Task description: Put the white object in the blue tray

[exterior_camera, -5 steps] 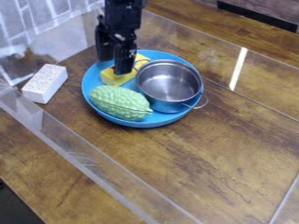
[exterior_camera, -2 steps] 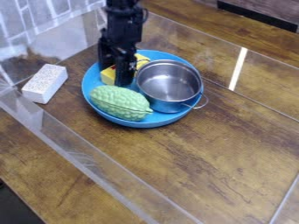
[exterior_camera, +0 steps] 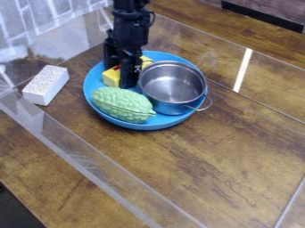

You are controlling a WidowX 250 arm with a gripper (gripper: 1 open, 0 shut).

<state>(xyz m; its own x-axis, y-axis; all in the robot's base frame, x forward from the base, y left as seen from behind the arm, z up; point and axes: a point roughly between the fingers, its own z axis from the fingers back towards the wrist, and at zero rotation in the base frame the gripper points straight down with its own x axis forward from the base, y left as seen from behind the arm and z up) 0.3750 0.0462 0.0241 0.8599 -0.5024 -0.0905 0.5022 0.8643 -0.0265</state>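
Across the near part of the counter [exterior_camera: 202, 169], bare wood is showing. Farther back, toward the left edge, the white object [exterior_camera: 46, 85], a speckled block, is lying outside the blue tray [exterior_camera: 163, 119], just beside its left rim. Within the tray, a green vegetable [exterior_camera: 123, 104] is occupying the near side, and a steel pot [exterior_camera: 172, 84] the right. Behind the vegetable, the dark hand [exterior_camera: 124, 71] is reaching down at the yellow block [exterior_camera: 127, 77]; its fingers are standing apart, released, though whether they are touching that block cannot be told.

The step in hand, as judged, is working at the yellow block. The arm is needing to rise clear of the pot's rim before crossing left, then to align its fingers with the white block's long sides, descend vertically and close gently at mid-length. For placing, the space beside the vegetable is looking tight; a low, slow release is lessening the risk of tipping.
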